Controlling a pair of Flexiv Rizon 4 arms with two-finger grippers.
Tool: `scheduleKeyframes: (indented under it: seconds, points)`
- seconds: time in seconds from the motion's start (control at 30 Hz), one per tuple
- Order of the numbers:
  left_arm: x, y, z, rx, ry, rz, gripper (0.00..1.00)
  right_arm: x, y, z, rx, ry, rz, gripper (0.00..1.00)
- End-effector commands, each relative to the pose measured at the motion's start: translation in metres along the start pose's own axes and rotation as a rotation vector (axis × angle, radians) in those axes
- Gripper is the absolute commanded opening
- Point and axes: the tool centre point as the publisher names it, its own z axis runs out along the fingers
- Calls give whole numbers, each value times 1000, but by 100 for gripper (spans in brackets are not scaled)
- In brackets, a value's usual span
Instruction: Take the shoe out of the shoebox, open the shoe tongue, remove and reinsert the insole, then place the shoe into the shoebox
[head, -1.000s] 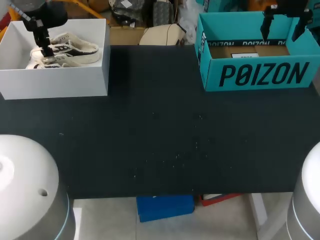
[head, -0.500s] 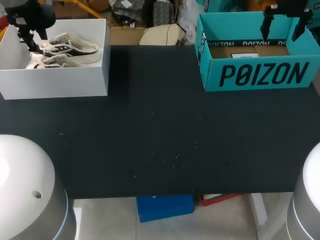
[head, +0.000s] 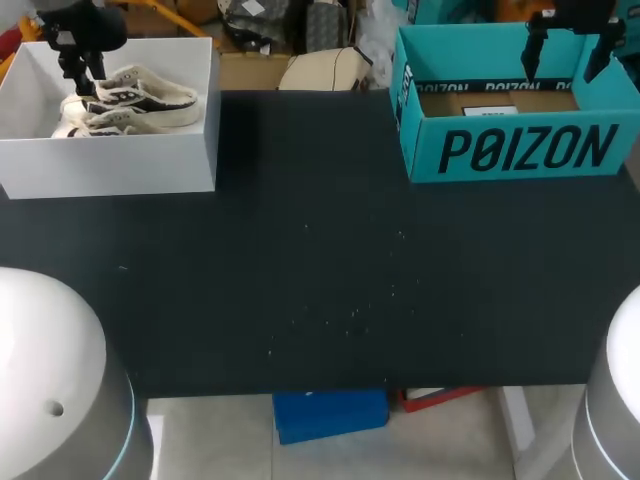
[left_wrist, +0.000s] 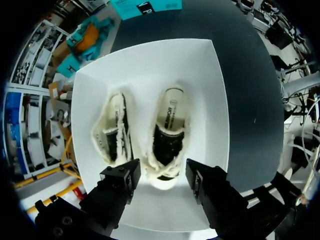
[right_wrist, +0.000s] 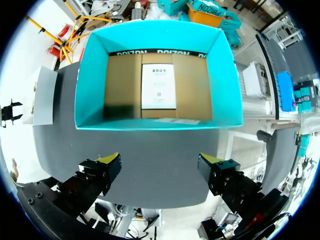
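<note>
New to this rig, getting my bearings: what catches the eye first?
Cream-and-black shoes lie in a white box at the table's far left, the partly open left gripper above them. Far right stands a teal shoebox holding brown cardboard and a white label, the open right gripper over it.

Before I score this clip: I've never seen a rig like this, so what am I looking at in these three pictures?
It is a robot with two arms at a black table. One picture looks down from a fixed camera above and behind the robot. The two round ones come from a camera on each wrist, looking out along the fingers. The left gripper hangs partly open over a white box that holds two pale shoes. The right gripper hangs open over a teal shoebox with no shoe in it. Neither gripper holds anything.
</note>
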Motion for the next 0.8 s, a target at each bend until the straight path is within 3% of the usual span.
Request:
scheduleKeyframes:
  seconds: [0.03,0.3,0.8]
  points:
    - [-31,-5,34,-17,72,18,56,0,0,0,0,0,0,100]
    - [-45,-11,71,-20,103,15,53,0,0,0,0,0,0,100]
    - [-28,-16,137,-24,170,16,44,0,0,0,0,0,0,100]
